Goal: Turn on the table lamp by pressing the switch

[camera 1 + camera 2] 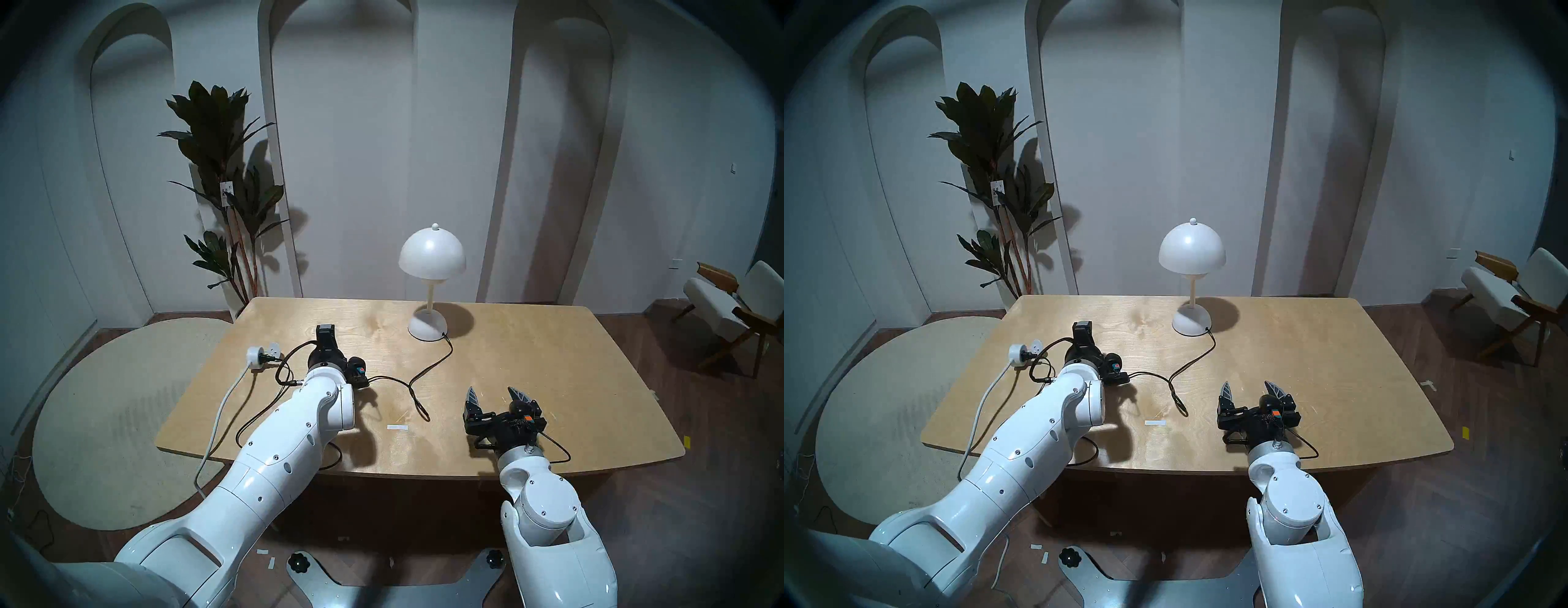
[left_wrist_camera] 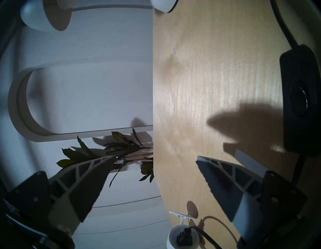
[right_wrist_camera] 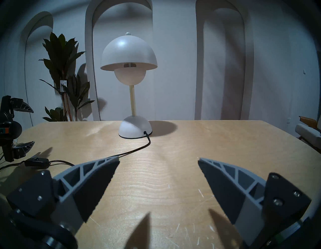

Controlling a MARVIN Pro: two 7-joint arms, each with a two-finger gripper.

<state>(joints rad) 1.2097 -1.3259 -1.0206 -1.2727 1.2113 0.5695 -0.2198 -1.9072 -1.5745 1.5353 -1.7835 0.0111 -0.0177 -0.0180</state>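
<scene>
Switch [image 3: 36, 163] is the little flat black box lying on the tabletop [image 1: 551, 361] on the robot's left side, with thin black cord [image 1: 428, 365] coming out of both ends, and nothing is gripping it. Nearest the robot, the right fingers [image 1: 492, 392] hover low over the front part of the tabletop, spread wide with nothing between them and well apart from the switch. A small white strip [image 1: 396, 427] lies on the wood between the two arms. A bit further in, the left fingers [image 2: 155, 157] are turned sideways so one sits above the other, also spread wide and empty. From the right wrist camera the lower one hangs just above and behind the switch. In the left wrist view the switch sits just beside that finger, outside the gap, and I can't tell if they actually touch. Off to the left there's a round white socket adapter [image 1: 259, 352] with a black plug in it and a grey cable dropping off the edge. Further back the cord snakes up to the table lamp [image 1: 432, 259], standing upright near the far edge, its bulb looking dark. Behind that, a leafy plant [image 1: 220, 170] against the wall.
</scene>
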